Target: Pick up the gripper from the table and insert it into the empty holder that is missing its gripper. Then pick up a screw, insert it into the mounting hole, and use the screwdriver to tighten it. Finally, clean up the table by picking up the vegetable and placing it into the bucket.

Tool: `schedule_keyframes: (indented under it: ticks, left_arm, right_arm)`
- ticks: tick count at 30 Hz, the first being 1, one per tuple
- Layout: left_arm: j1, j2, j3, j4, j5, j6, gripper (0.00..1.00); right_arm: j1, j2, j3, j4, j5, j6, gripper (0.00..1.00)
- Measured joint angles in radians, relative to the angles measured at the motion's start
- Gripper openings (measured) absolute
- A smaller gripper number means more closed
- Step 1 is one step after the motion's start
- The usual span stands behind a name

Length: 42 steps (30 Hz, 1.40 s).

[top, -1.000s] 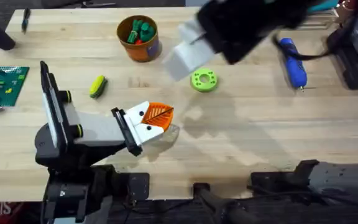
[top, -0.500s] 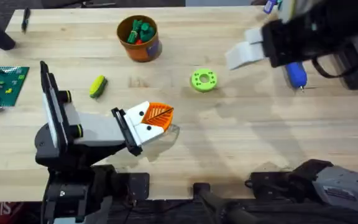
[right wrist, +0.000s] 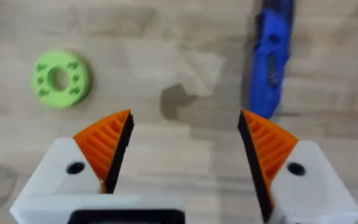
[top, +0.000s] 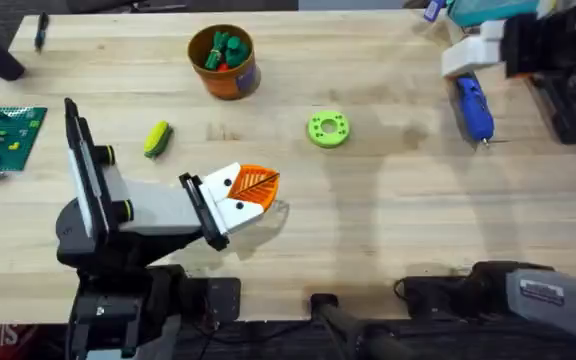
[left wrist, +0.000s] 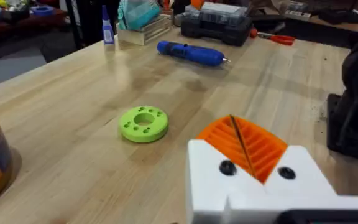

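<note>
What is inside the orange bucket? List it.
At the rim of the bucket, green toy pieces and a bit of red show from overhead. Whatever lies beneath them is covered, and the bucket's wall hides the bottom.

Wooden table [top: 388,230] carries bucket [top: 224,62], vegetable [top: 157,138], green ring [top: 328,129], screwdriver [top: 473,107]
</note>
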Motion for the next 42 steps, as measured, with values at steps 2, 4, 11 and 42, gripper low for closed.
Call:
schedule_keyframes:
  ticks: [2, 4, 11, 42]
  left_arm:
    - [0.000, 0.000, 0.000, 0.000, 0.000, 0.000, 0.008]
    - [0.000, 0.000, 0.000, 0.000, 0.000, 0.000, 0.008]
    - [0.000, 0.000, 0.000, 0.000, 0.000, 0.000, 0.008]
    - [0.000, 0.000, 0.000, 0.000, 0.000, 0.000, 0.008]
  right_arm:
    - [-0.052, 0.036, 0.000, 0.060, -0.007, -0.046, 0.994]
    - [-0.099, 0.082, 0.000, 0.104, -0.009, -0.084, 0.994]
    - [-0.212, 0.257, 0.003, 0.209, -0.008, -0.182, 0.994]
    - [-0.236, 0.717, 0.188, 0.332, -0.005, -0.259, 0.993]
